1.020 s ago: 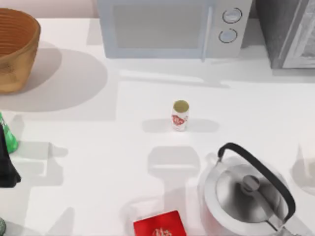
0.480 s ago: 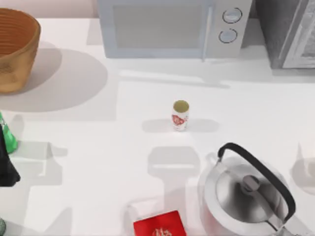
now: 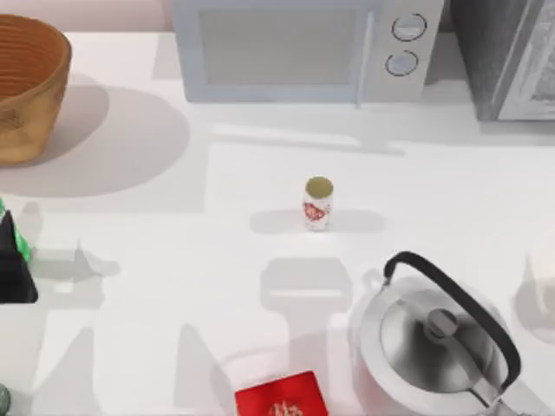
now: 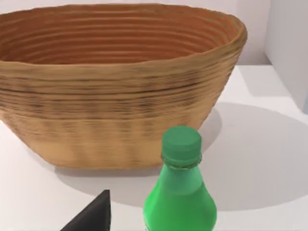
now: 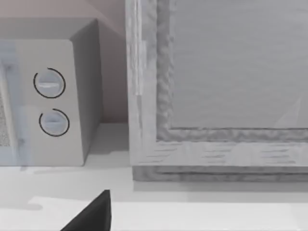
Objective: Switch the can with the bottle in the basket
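At nine o'clock on the table, the left gripper point(image 3: 16, 276) has shifted slightly with the bottle point(image 4: 180, 192); its finger state I cannot tell. Bottle looks out of the basket point(image 3: 35, 104), so the can point(image 3: 318, 204), dead centre, goes next.

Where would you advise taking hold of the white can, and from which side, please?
Probably around the can's mid-body, coming from above, with the gripper straddling its round sides. It stands upright and alone mid-table, with the kettle and red box well apart from it.
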Controlling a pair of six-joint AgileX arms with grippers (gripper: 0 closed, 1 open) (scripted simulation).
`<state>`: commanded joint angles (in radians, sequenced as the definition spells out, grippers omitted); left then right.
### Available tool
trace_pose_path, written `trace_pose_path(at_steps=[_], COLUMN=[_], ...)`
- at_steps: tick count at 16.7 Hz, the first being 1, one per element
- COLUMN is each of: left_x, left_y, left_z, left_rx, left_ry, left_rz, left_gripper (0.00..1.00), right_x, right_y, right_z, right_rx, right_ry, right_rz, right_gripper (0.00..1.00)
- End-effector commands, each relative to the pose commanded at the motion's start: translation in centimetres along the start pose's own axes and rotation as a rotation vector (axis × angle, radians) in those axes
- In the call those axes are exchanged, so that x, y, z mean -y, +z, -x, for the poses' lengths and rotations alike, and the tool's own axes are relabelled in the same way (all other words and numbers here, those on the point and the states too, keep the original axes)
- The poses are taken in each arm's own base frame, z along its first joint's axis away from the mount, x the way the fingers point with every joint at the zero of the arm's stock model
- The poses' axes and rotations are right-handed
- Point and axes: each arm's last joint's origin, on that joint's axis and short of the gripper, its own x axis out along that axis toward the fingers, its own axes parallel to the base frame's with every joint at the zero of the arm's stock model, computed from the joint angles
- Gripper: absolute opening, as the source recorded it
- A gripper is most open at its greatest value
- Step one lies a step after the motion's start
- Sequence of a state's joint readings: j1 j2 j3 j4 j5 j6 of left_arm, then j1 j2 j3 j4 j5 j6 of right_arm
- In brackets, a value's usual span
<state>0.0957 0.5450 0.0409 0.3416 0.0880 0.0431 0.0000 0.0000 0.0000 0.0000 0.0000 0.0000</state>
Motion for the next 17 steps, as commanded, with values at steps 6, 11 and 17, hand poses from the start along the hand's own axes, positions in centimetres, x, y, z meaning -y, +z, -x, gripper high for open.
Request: trace_pose_path(at_steps=[6,11,17], left_x=[-1.2,-2.0,-2.2], left_y=[-2.4,-3.7,-4.1], left_z=[-3.4,-5.1,-5.3], left_rx=[-0.175,-0.226,-0.239], left_ry=[-0.020,-0.030,-0.029], left_rz=[0.008,0.013,0.015], left_gripper=[1.00,1.00,1.00], right_x=[0.0,0.0,0.0], right_y=[0.0,0.0,0.0], right_z=[0.0,0.0,0.0], right_rx=[0.000,0.000,0.000], right_ry=[0.000,0.000,0.000], right_rz=[0.000,0.000,0.000], right_gripper=[1.00,1.00,1.00])
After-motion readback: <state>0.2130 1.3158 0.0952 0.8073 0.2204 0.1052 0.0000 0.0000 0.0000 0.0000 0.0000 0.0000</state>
